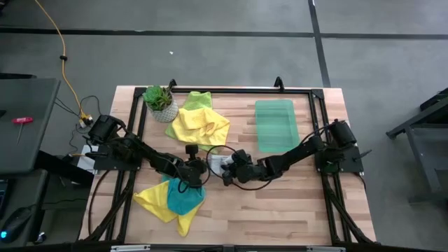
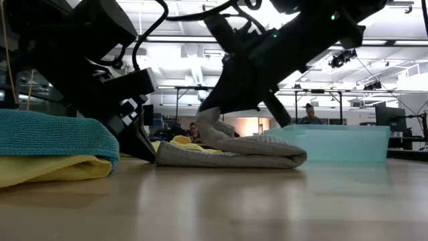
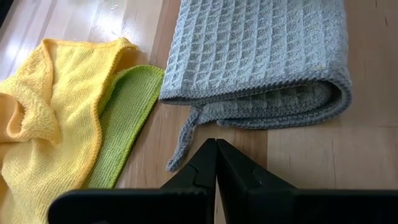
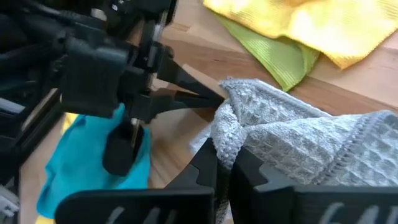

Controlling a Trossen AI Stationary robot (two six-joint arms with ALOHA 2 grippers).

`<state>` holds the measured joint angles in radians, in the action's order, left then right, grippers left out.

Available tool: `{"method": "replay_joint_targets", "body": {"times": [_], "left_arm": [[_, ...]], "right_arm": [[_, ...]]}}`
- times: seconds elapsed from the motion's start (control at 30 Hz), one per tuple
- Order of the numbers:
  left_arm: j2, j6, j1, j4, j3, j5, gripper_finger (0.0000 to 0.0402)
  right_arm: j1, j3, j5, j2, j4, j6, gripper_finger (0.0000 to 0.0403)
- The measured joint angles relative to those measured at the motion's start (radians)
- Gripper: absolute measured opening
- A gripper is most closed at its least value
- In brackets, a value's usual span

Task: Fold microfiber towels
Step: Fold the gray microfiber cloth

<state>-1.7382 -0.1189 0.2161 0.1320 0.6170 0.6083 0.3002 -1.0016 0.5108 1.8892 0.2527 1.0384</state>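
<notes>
— Progress looks partial: only the grey towel [image 3: 261, 56] shows a fold, doubled over once at the table's middle, its rounded fold edge plain in the left wrist view. Is it finished?

— Probably not. The right gripper [image 4: 224, 163] has its fingers closed on a bunched corner of that grey cloth and lifts it off the rest, so another fold seems to be in hand.

— And the left gripper [image 3: 216, 163]?

— Its fingers are pressed together with nothing between them, the tips just short of the grey towel's loose corner on the wood.

— What is left?

— Most of it, by the look. A yellow towel [image 1: 201, 124] lies crumpled over a lime green towel [image 1: 199, 100] near the potted plant [image 1: 159, 100] at the far side. Another yellow towel [image 1: 155, 200] and a teal towel [image 1: 185, 200] sit in a loose heap at the near left. None of these four looks folded.

— The green tray [image 1: 275, 124]?

— Nothing shows in it; whether folded towels belong there cannot be told.
</notes>
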Motion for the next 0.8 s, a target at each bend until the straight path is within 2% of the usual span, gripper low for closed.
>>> {"method": "replay_joint_targets", "body": {"times": [0.13,0.37,0.47,0.6,0.8], "left_arm": [[0.0,0.0,0.0,0.001,0.0,0.001,0.0003],[0.0,0.0,0.0,0.003,0.0,0.002,0.0003],[0.0,0.0,0.0,0.003,0.0,0.002,0.0003],[0.0,0.0,0.0,0.003,0.0,0.003,0.0003],[0.0,0.0,0.0,0.003,0.0,0.005,0.0003]], "right_arm": [[-0.001,0.0,0.035,0.005,0.002,0.033,0.0],[-0.005,0.0,0.024,0.005,0.006,0.01,0.0011],[-0.009,0.0,-0.014,0.005,0.032,-0.027,0.0042],[-0.013,0.0,-0.033,0.005,0.085,-0.079,0.0103],[-0.012,0.0,-0.028,-0.014,0.176,-0.354,0.0181]]}}
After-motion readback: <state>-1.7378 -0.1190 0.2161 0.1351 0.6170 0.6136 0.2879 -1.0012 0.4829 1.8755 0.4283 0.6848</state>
